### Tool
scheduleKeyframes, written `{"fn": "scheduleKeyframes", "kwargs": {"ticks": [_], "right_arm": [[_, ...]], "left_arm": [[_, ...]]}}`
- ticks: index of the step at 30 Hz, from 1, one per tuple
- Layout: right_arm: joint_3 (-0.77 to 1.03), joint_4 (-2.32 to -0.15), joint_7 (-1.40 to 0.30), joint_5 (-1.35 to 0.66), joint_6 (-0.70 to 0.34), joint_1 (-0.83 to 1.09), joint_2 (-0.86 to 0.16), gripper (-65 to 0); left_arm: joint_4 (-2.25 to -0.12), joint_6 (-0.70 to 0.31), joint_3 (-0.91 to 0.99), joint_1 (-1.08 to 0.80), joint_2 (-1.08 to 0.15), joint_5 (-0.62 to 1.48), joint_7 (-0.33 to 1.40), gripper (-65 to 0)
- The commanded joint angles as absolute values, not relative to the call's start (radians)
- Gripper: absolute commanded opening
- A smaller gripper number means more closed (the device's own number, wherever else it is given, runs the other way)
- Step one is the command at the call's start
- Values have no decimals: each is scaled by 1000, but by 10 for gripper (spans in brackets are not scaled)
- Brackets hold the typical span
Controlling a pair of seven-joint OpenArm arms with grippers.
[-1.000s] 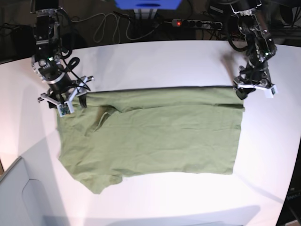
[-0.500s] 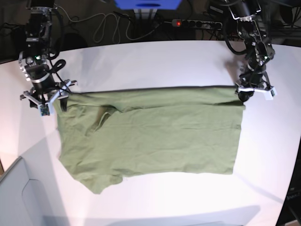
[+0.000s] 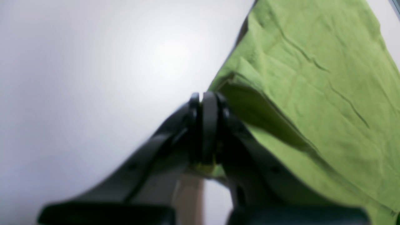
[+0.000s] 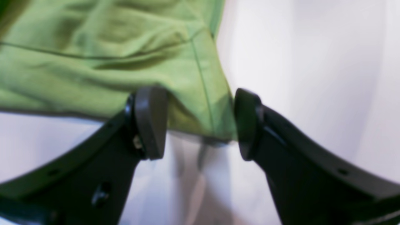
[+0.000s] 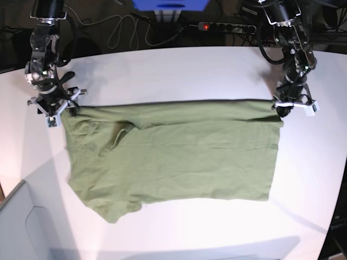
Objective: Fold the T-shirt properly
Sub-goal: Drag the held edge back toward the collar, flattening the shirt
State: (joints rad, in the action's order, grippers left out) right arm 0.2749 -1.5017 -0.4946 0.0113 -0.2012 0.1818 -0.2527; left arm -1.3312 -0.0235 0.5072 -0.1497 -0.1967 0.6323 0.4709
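Note:
The olive-green T-shirt (image 5: 179, 157) lies flat on the white table (image 5: 179, 70), doubled over with a straight far edge. My left gripper (image 5: 282, 108) is at its far right corner. In the left wrist view its fingers (image 3: 204, 103) are pressed together at the shirt's edge (image 3: 312, 78), with a bit of green between them. My right gripper (image 5: 54, 108) is at the far left corner. In the right wrist view it (image 4: 197, 125) is open, and the shirt's corner (image 4: 93, 62) lies between the two pads, untouched.
A power strip (image 5: 227, 26) with a red light and loose cables lie behind the table's far edge. A pale grey panel (image 5: 21, 227) sits at the front left corner. The table's right edge shows at the front right.
My right gripper moved left off the shirt's far left corner, then came back slightly to it. The left gripper stayed at the far right corner. The shirt has barely shifted.

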Motion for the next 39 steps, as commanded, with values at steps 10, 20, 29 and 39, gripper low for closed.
{"fn": "scheduleKeyframes", "kwargs": {"ticks": [10,20,29,39], "right_arm": [[278,-1458,-476,8,-208,186,-286,-549],[277,-1581,-486,8,-208,188,-314,-649],[282,-1727,-486,5,-208,188,-311,-649],[283,-1739,-467,2,-208,251,-303,-649]], "left_arm": [[-1325,-2,504,-160,-197,601,536,-650],[-1469,-2,509,-170,-205,610,547,-650],[-1626,1,509,-171,-197,610,549,-650],[-1564,1,510,-229,-185,611,547,-650]]}}
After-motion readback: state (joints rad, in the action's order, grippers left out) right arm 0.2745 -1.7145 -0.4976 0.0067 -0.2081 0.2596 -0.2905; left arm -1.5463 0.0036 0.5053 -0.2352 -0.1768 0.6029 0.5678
